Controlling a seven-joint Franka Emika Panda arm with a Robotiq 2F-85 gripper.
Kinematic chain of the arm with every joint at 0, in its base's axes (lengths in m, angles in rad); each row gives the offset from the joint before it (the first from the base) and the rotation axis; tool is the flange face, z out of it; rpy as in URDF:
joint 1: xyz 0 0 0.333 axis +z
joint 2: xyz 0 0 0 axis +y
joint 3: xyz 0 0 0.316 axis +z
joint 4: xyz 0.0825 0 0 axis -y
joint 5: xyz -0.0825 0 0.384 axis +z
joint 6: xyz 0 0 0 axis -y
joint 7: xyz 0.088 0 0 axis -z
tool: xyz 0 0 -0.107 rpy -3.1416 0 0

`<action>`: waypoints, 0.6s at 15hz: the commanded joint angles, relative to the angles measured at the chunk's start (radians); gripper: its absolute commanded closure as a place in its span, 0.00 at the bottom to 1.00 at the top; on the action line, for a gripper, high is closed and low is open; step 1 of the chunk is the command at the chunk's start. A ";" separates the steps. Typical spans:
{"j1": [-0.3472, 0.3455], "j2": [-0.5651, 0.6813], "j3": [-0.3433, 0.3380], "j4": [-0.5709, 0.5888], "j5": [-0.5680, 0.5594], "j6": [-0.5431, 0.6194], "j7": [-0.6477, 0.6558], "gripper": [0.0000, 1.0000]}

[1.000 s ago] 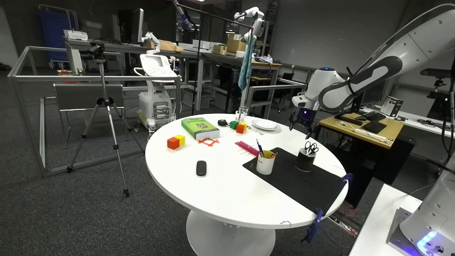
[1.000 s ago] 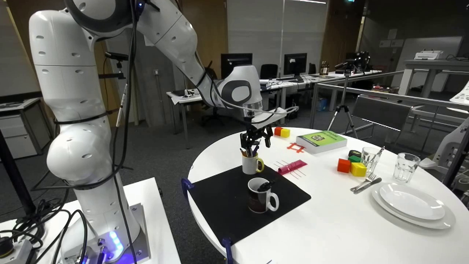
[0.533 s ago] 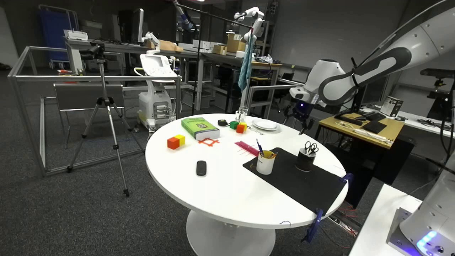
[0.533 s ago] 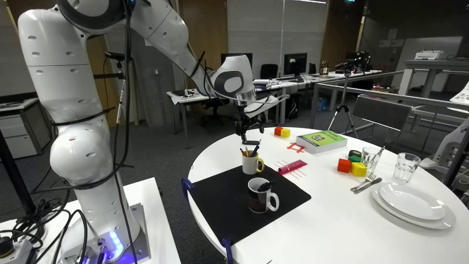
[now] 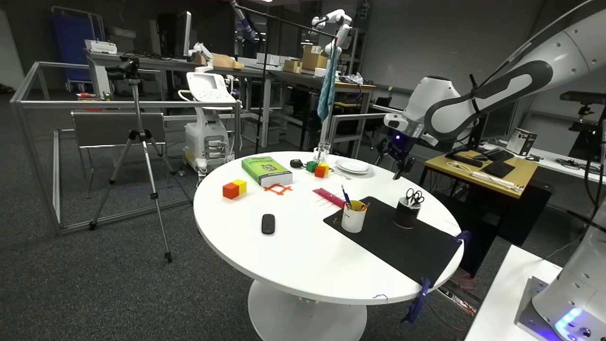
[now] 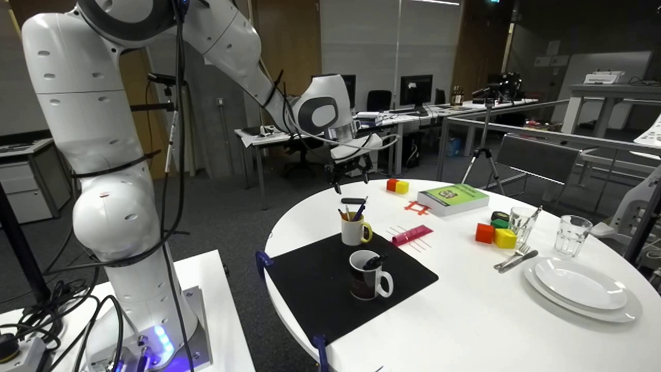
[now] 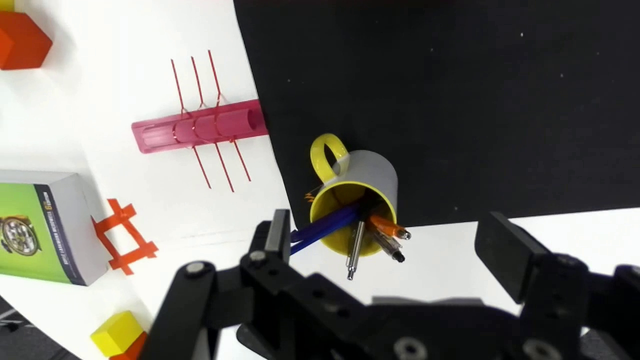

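My gripper (image 7: 385, 234) stands open in the air with nothing between its fingers. Nearest to it is a white mug (image 7: 372, 167) with a yellow handle and inside, at the mat's corner. From that mug stick blue pens (image 7: 327, 227), a silver pen (image 7: 355, 250) and an orange pen (image 7: 384, 225). In an exterior view the gripper (image 6: 352, 184) hangs above and behind this mug (image 6: 352, 233), apart from it. A dark mug (image 6: 363, 284) stands upright on the black mat (image 6: 310, 279); scissors (image 5: 414, 196) poke out of it. A flat black case (image 6: 353, 200) lies behind the white mug.
A pink holder (image 6: 411, 235) with thin red strips lies beside the mat. Beyond are a green book (image 6: 453, 195), red tape (image 6: 416, 207) and a red block (image 5: 231, 191). White plates (image 6: 581, 284), cutlery (image 6: 516, 258) and a glass (image 6: 572, 235) stand farther off. Blue clamps (image 6: 321, 354) grip the edge.
In an exterior view the gripper has risen away from the white mug's pens and drawn back, uncovering the black case. It has tilted and stays open. The table's objects have not moved.
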 commanded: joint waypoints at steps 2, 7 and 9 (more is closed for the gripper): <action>0.008 -0.026 0.002 -0.016 0.001 0.064 0.243 0.00; 0.011 -0.014 0.001 -0.007 -0.046 0.109 0.564 0.00; 0.011 -0.014 0.000 -0.007 -0.062 0.124 0.674 0.00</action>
